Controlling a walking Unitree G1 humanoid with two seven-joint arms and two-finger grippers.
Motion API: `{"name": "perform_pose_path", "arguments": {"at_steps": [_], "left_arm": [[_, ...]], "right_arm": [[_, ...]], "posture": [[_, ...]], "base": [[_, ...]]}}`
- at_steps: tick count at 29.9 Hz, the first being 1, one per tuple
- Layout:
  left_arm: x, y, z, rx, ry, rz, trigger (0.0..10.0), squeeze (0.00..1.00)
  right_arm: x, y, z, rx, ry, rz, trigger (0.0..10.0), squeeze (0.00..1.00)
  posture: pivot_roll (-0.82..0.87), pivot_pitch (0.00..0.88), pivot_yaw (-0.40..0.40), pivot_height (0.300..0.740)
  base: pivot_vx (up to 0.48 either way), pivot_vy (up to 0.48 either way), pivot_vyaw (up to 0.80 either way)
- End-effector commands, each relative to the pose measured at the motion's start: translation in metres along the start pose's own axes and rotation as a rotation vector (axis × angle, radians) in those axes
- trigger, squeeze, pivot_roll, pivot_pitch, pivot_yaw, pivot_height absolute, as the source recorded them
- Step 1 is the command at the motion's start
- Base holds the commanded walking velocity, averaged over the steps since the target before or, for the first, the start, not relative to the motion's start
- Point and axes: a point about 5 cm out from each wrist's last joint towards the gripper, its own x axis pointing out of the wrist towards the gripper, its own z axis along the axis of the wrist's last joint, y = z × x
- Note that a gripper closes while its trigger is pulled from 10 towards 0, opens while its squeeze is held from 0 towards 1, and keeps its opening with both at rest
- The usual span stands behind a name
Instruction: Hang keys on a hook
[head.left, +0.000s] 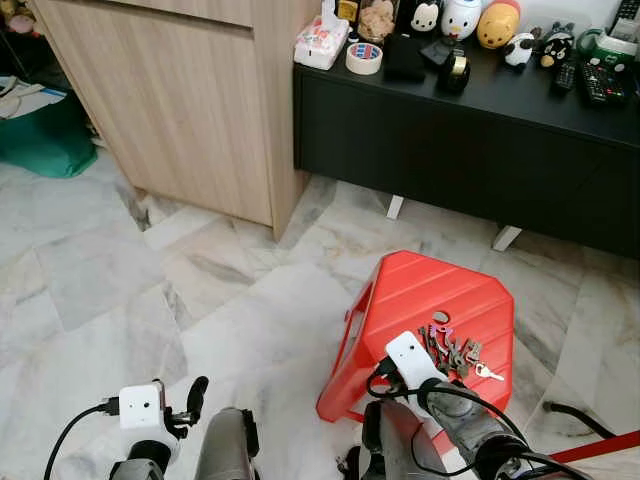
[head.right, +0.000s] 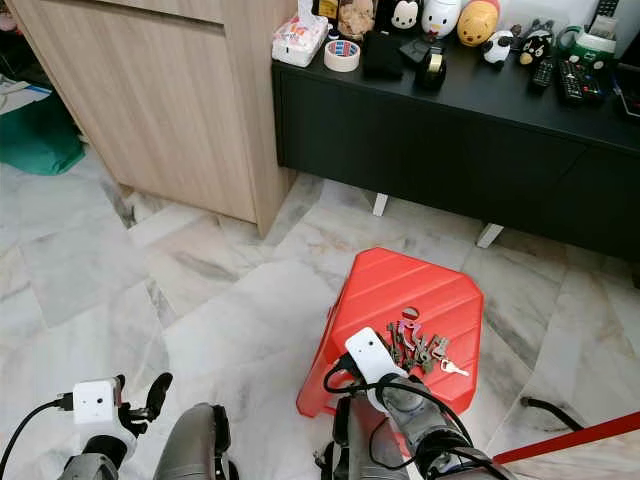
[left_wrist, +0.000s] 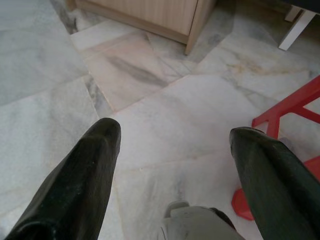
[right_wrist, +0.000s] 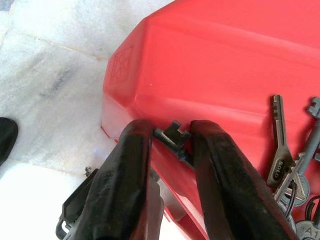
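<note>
Keys (head.left: 452, 352) on red stool (head.left: 420, 290), right end effector (right_wrist: 170, 137) alongside.

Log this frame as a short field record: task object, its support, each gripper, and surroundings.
task object: bunch of keys, lying loose
support: red stool, on the marble floor
right gripper: right gripper at the stool's near edge, fingers closed around one dark key of the bunch
left gripper: left gripper well above the floor, fingers apart, nothing between them
hook: not seen in these views
surroundings: wooden cabinet; black sideboard with toys, tape rolls and remotes
</note>
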Motion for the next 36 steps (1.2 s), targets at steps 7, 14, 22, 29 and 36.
{"name": "perform_pose_path", "arguments": {"at_steps": [7, 14, 22, 29, 36], "left_arm": [[-0.006, -0.005, -0.001, -0.008, 0.024, 0.006, 10.0, 0.0], [-0.006, -0.007, 0.003, -0.008, 0.026, 0.014, 10.0, 0.0], [-0.002, -0.011, 0.008, -0.01, 0.028, 0.02, 10.0, 0.0], [0.008, -0.008, 0.011, -0.009, 0.027, 0.039, 10.0, 0.0], [0.019, -0.005, 0.014, -0.005, 0.03, 0.056, 10.0, 0.0]], "right_arm": [[-0.004, 0.002, -0.022, 0.02, 0.092, -0.01, 0.0, 0.0], [-0.004, 0.001, -0.023, 0.04, 0.091, -0.025, 0.0, 0.0], [-0.003, -0.017, 0.0, 0.168, -0.029, -0.1, 0.0, 0.0], [-0.004, -0.036, 0.023, 0.32, -0.138, -0.186, 0.0, 0.0], [-0.005, -0.04, 0.03, 0.476, -0.209, -0.218, 0.0, 0.0]], "posture": [[0.22, 0.22, -0.065, 0.597], [0.22, 0.216, -0.066, 0.597], [0.2, 0.167, -0.077, 0.597], [0.19, 0.099, -0.09, 0.597], [0.18, 0.011, -0.098, 0.597]], "base": [[0.0, 0.0, 0.0], [0.0, 0.0, 0.0], [0.0, 0.0, 0.0], [0.0, 0.0, 0.0], [0.0, 0.0, 0.0]]}}
